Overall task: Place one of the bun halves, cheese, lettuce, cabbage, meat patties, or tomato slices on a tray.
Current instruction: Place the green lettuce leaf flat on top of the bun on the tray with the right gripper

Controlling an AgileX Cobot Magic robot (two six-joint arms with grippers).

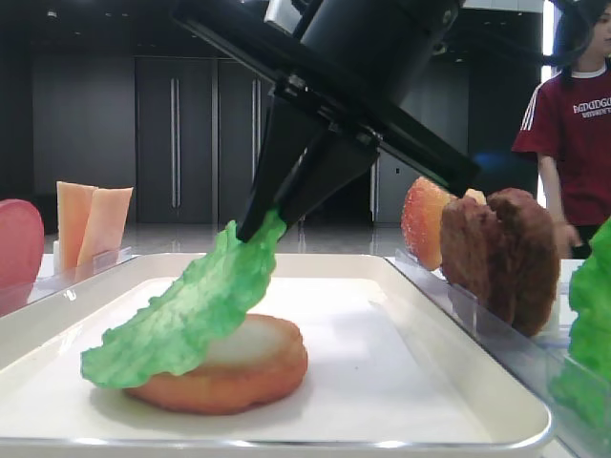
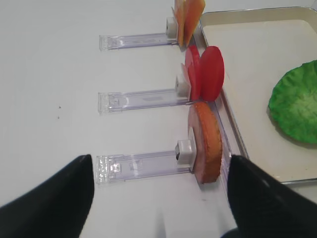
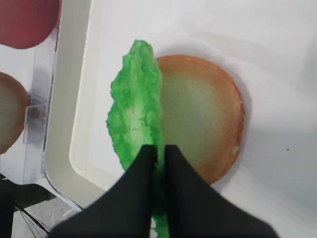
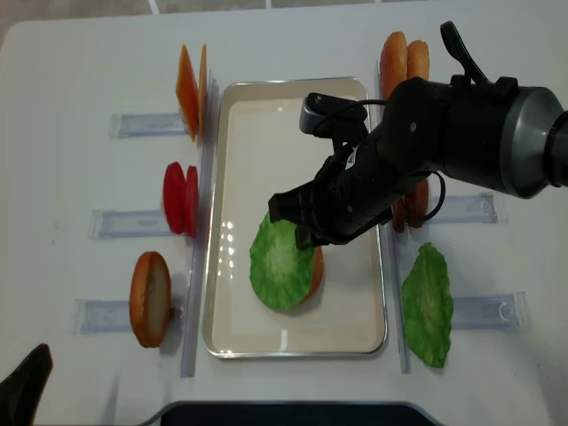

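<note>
My right gripper (image 1: 256, 227) (image 3: 159, 151) (image 4: 295, 222) is shut on the near edge of a bright green ruffled lettuce leaf (image 1: 181, 324) (image 3: 136, 109) (image 4: 282, 262). The leaf hangs slanting, and its far end rests on a flat bun half (image 1: 239, 367) (image 3: 203, 119) (image 4: 316, 271) lying pale face up in the cream-white tray (image 1: 401, 382) (image 3: 64, 124) (image 4: 346, 319). My left gripper (image 2: 159, 166) stands open and empty, well above the table left of the tray (image 2: 257, 64), near a rack with an upright bun half (image 2: 208, 141) (image 4: 149, 297).
Clear racks line both sides of the tray. Left side: cheese slices (image 4: 189, 84) (image 2: 187, 17) and tomato slices (image 4: 180, 200) (image 2: 208, 72). Right side: domed buns (image 4: 404, 58), meat patties (image 1: 501, 253) and another lettuce leaf (image 4: 428, 306). A person (image 1: 573, 124) stands at the far right.
</note>
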